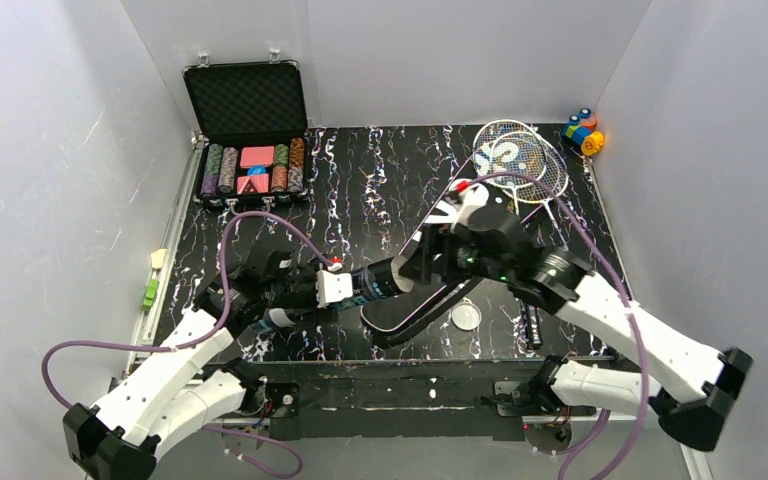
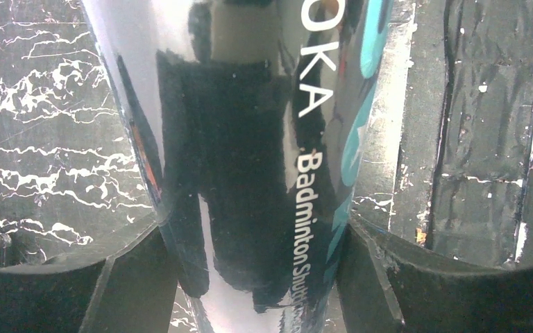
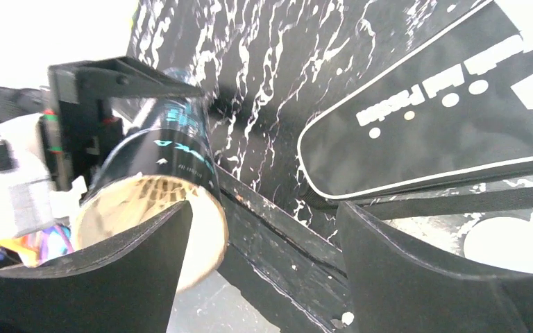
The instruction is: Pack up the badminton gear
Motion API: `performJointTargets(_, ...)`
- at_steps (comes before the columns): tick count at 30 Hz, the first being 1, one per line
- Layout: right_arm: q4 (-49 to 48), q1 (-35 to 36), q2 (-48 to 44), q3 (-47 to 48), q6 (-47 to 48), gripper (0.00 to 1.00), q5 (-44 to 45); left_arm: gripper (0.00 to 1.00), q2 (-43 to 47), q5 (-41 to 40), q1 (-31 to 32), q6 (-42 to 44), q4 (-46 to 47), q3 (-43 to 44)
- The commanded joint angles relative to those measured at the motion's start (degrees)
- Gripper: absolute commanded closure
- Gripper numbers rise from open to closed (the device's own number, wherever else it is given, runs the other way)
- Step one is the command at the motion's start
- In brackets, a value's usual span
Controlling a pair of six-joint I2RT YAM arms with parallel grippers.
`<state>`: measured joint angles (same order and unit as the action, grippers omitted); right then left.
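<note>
Tube (image 2: 250, 139) is held roughly level between the arms, left claw (image 2: 255, 225) pinching it across the body. Its open end points at right claw (image 3: 265, 208), which is spread and empty, one finger just beside the rim. Bag (image 3: 444, 118) lies flat on bench (image 1: 380, 190), white disc (image 1: 467, 316) beside it. Rackets (image 1: 515, 155) sit at far right.
</note>
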<state>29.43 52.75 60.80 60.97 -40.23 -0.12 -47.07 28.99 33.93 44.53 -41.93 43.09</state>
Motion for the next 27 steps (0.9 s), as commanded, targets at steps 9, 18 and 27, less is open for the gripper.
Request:
performJointTargets(9, 10.5, -11.3, -15.1, -3.7, 2.3, 0.24, 4.2, 0.98, -0.9, -3.8, 0.3, 6.5, -1.4, -2.0)
performJointTargets(18, 3.7, -11.2, -6.2, -22.2, -1.3, 0.30, 5.1, 1.00, -11.3, -11.6, 0.2, 2.1, -4.4, 2.9)
performJointTargets(27, -1.4, -10.0, 3.2, -23.5, -0.5, 0.39, 7.5, 1.00, -11.2, -9.2, 0.3, 3.0, -6.7, 3.9)
